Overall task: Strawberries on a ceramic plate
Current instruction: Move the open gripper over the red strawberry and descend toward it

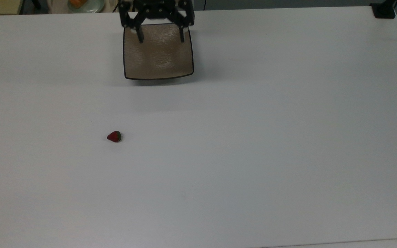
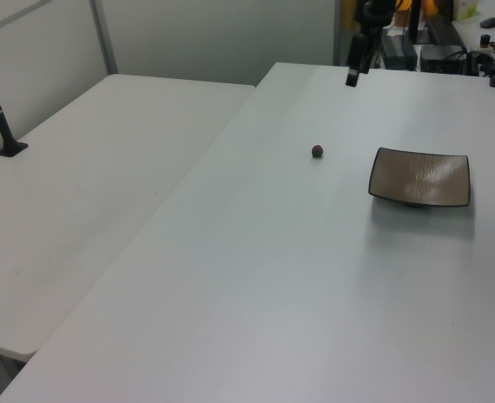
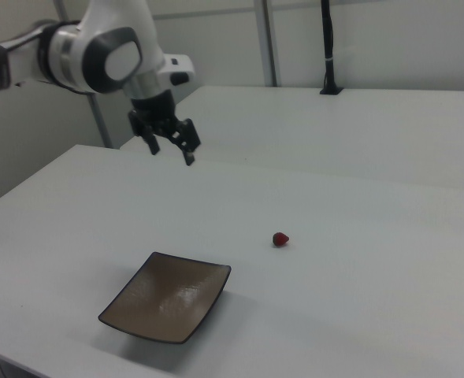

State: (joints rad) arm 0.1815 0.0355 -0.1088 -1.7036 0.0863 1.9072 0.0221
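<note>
The black two-finger gripper (image 1: 160, 37) hangs wide open and empty at the top view's upper centre, over the square tan ceramic plate (image 1: 158, 60); the small dark-red strawberry (image 1: 114, 136) lies lower left on the white table (image 1: 253, 137)

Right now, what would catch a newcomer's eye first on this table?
The small red strawberry lying alone on the white table, apart from the square tan ceramic plate near the top view's upper edge. Then the black gripper, fingers spread open, hanging above the plate's far side and holding nothing.
</note>
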